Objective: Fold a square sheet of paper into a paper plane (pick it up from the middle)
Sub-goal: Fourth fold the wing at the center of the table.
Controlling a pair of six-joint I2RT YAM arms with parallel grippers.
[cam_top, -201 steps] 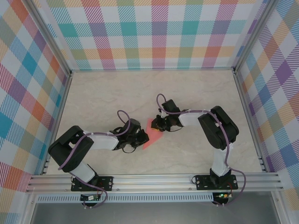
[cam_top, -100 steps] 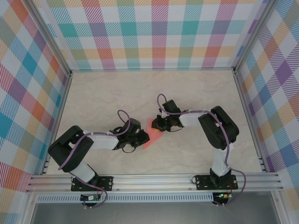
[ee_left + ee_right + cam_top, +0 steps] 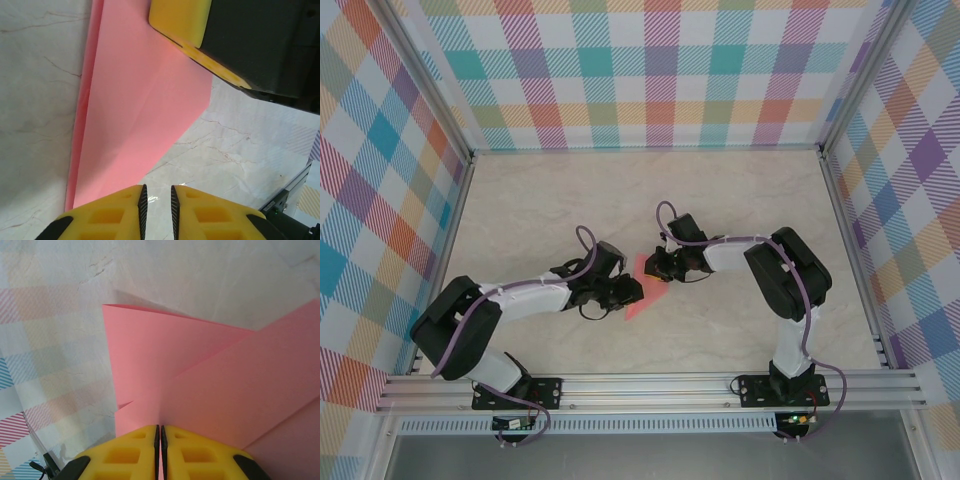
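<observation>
Low on the left side of the marble-patterned table [image 3: 520,210], the left gripper [image 3: 632,292] reaches in from its base and meets the near-left edge of the sheet of paper [image 3: 647,284]. From its wrist camera, its yellow fingers [image 3: 107,215] stand a narrow slit apart with only pale table showing in the gap. They grip nothing, and the sheet's near corner lies just ahead of them. That slim spread probably suits sliding onto a thin edge or pressing along a crease, not a wide grab.

Between the two grippers, the salmon-pink sheet rests on the table, already folded into a rough triangle. A second layer peeks out along its left side, and a faint crease runs up its length.

At the sheet's far-right edge, the right gripper [image 3: 656,266] has its fingers pressed together on the paper. In its own view the pink layer runs straight into the closed seam, and an overlapping flap ends in a point that casts a shadow, so it may be slightly raised. This pinch looks meant to anchor the sheet so it cannot skid or unfold while the left arm works the opposite side.
</observation>
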